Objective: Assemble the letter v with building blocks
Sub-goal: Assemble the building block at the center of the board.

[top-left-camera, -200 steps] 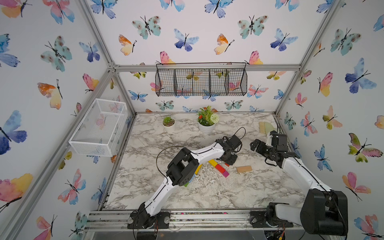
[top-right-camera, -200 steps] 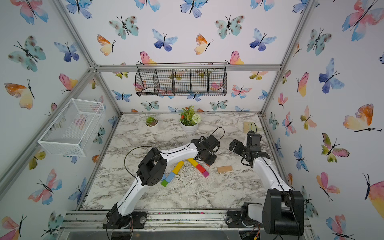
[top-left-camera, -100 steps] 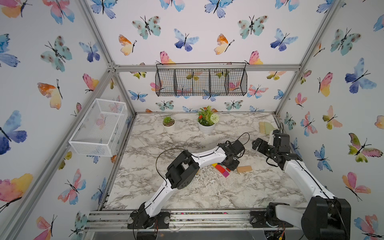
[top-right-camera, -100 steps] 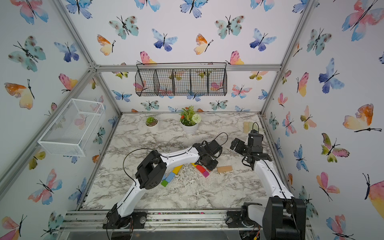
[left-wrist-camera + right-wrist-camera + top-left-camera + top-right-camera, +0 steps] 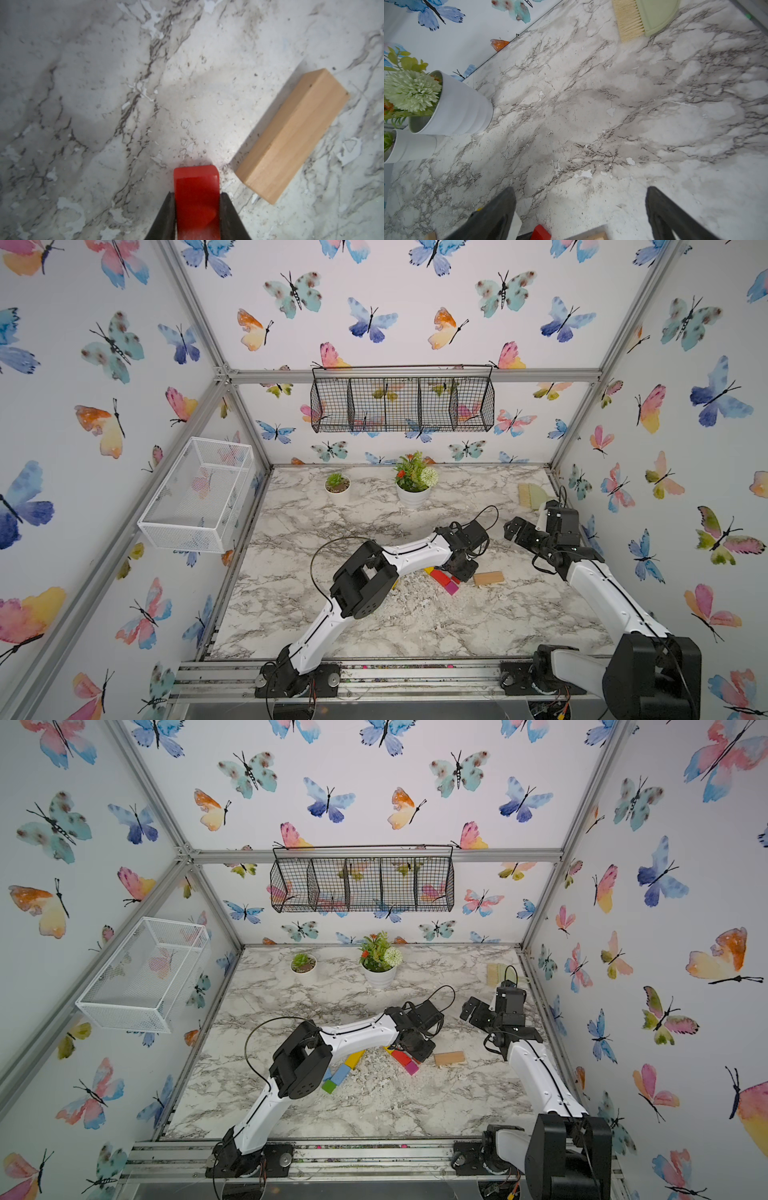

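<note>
My left gripper (image 5: 197, 194) is shut on a red block (image 5: 196, 180), held low over the marble table (image 5: 104, 83). A tan block (image 5: 293, 135) lies flat just beside it, also seen in both top views (image 5: 488, 578) (image 5: 449, 1058). In both top views the left gripper (image 5: 463, 568) (image 5: 419, 1048) sits by a slanted row of a red block (image 5: 439, 574) and a magenta cube (image 5: 452, 588). A yellow block (image 5: 353, 1060), a light blue block (image 5: 340, 1074) and a green cube (image 5: 328, 1086) form another slanted row. My right gripper (image 5: 513, 531) (image 5: 579, 199) hangs open and empty, behind the blocks.
Two white plant pots (image 5: 411, 495) (image 5: 337, 489) stand at the back of the table. A hand brush (image 5: 645, 16) lies in the back right corner. A white mesh basket (image 5: 199, 493) hangs on the left wall, a black wire rack (image 5: 403, 400) on the back wall.
My left gripper has moved slightly toward the front with the red block, closer to the tan block. The right arm has barely shifted and stays open.
</note>
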`<state>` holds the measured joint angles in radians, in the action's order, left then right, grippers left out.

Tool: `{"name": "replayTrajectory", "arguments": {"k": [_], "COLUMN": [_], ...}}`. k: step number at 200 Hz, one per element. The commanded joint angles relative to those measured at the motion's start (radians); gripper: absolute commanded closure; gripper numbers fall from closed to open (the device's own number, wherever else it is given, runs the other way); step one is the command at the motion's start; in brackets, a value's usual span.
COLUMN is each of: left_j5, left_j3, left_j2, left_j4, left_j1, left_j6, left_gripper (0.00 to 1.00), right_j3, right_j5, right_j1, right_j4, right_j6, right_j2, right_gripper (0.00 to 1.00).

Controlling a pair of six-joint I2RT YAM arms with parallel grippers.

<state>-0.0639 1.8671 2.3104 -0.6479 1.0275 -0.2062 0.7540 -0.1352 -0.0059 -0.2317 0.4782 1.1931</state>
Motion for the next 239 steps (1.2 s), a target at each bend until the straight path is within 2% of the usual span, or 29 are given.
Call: {"name": "replayTrajectory", "arguments": {"k": [1, 239], "left_j5": [0.007, 0.009], "left_j3": [-0.016, -0.042], "left_j2": [-0.031, -0.042], "left_j4": [-0.039, -0.033], "left_j1": [0.008, 0.02], "left_j6": [0.004, -0.012], "left_gripper": [0.76, 0.74], "right_j3": [-0.01, -0.015], "right_j5": [0.009, -0.003], "right_j1": [-0.002, -0.003], "right_j4": [-0.013, -0.011], "right_j6": [-0.004, -0.011], "right_j2": [-0.006, 0.008], "right_gripper": [0.01, 0.01]}}
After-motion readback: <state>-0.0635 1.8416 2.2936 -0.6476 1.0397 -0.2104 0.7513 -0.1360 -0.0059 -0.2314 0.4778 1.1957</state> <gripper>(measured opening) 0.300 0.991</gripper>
